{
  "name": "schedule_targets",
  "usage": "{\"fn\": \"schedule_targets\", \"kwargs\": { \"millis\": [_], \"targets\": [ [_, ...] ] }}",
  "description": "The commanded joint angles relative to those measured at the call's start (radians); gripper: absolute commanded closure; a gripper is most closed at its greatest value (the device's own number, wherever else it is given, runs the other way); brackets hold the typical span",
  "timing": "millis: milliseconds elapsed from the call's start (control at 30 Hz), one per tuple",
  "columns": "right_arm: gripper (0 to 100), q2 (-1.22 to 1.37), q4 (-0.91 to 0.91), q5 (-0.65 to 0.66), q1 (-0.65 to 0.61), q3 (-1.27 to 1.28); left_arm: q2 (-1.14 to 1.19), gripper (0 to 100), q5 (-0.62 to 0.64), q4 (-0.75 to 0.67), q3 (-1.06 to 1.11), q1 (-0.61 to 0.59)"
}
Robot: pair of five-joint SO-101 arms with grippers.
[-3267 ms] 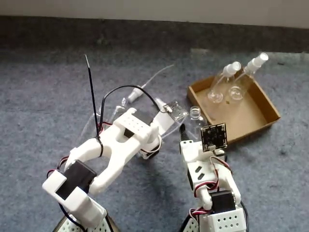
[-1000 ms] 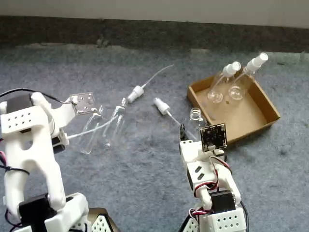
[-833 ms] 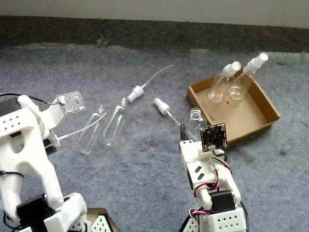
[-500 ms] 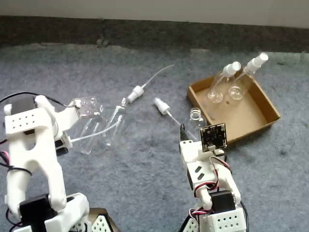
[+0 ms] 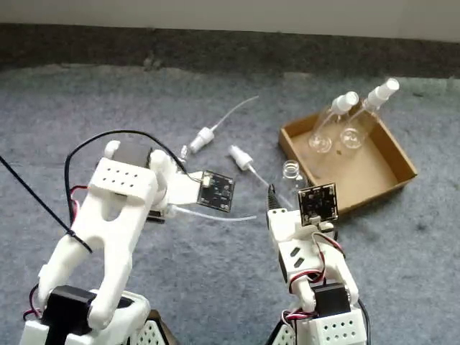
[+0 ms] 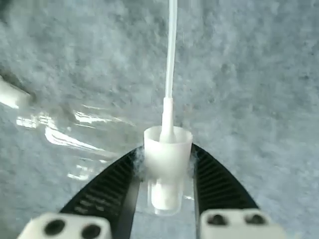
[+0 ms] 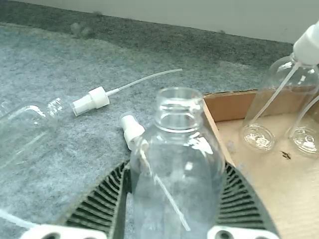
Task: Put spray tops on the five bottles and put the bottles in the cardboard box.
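Two of the five are done, as I judge: two clear bottles with white spray tops (image 5: 325, 131) stand upright inside the shallow brown cardboard box (image 5: 374, 172).

The third is in work. The right gripper (image 7: 174, 179) has its black fingers closed around a clear round-shouldered bottle with an open neck (image 7: 175, 149). It holds this bottle upright just beside the near-left corner of the box, outside it. The left gripper (image 6: 166, 159) pinches a white spray top with a long thin dip tube (image 6: 167, 144), well apart from the box, and the tube points toward the held bottle.

Not yet done: two loose white spray tops (image 5: 205, 136) (image 5: 241, 157) lie on the grey carpet (image 5: 86, 108) left of the box. One more clear bottle without top (image 7: 27, 124) lies on its side farther from the box. I cannot tell if a fifth bottle lies there too.

I can read no label or writing on the bottles, the tops or the box.
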Motion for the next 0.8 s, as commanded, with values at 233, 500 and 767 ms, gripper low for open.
{"fn": "schedule_targets", "kwargs": {
  "millis": [233, 500, 767],
  "targets": [
    [85.4, -0.022, -0.028, 0.000, 0.012, 0.097, -0.031, 98, -0.020, -0.506, 0.219, 0.231],
    [85.4, -0.022, -0.028, 0.000, 0.012, 0.097, -0.031, 98, -0.015, -0.655, 0.338, 0.232],
    [85.4, -0.022, -0.028, 0.000, 0.012, 0.097, -0.033, 89, 0.129, -0.654, 0.334, 0.231]
  ]
}}
